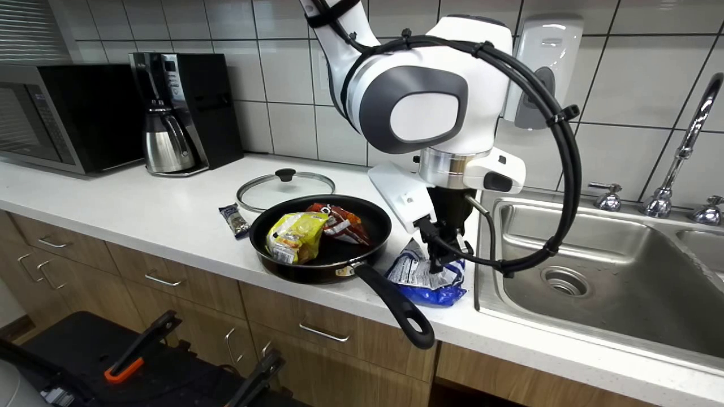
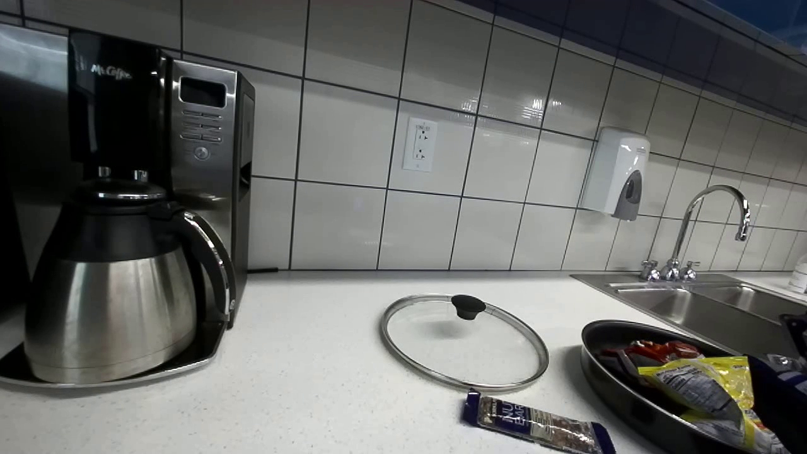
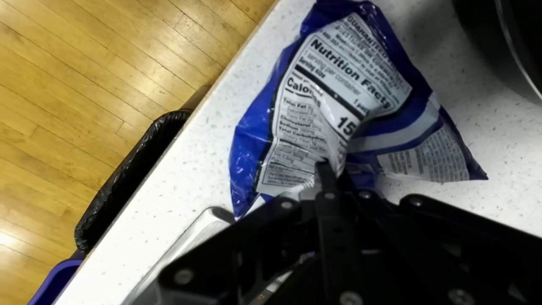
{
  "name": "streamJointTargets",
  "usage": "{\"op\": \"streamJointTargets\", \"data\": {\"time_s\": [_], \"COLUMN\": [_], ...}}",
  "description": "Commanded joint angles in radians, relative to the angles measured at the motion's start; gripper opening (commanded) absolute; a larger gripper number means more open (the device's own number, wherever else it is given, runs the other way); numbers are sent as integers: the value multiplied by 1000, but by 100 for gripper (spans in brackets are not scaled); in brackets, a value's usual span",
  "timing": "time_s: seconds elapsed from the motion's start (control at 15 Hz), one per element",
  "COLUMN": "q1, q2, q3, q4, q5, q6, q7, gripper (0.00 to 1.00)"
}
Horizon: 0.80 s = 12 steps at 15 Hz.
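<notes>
My gripper [image 3: 334,174] points down at the counter, its fingers shut on a pinched fold of a blue and white snack bag [image 3: 338,84]. Printed nutrition text faces up, and the foil creases toward the fingertips. In an exterior view the bag [image 1: 431,295] lies on the counter between the pan handle and the sink, partly hidden by the gripper [image 1: 444,261]. Beside it stands a black frying pan [image 1: 294,274]. Inside the pan are a yellow bag [image 1: 298,237] and a red bag [image 1: 345,226].
The pan's handle [image 1: 396,305] juts past the counter's front edge. Behind the pan lies a glass lid [image 2: 463,359], with a nut bar [image 2: 536,424] near it. A sink [image 1: 565,237] adjoins on the right. A lined bin [image 3: 131,182] stands below the edge.
</notes>
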Motion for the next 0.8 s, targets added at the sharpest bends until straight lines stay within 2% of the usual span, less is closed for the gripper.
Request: {"op": "streamJointTargets", "data": {"time_s": [0.0, 0.33, 0.73], "q1": [-5, 15, 29], "q2": [-59, -120, -199], "q3": [-27, -76, -82], "q4": [-24, -46, -63], "q5": [-83, -215, -328], "q6": [-12, 1, -1], "q7": [49, 127, 229], "gripper": [0, 0, 0]}}
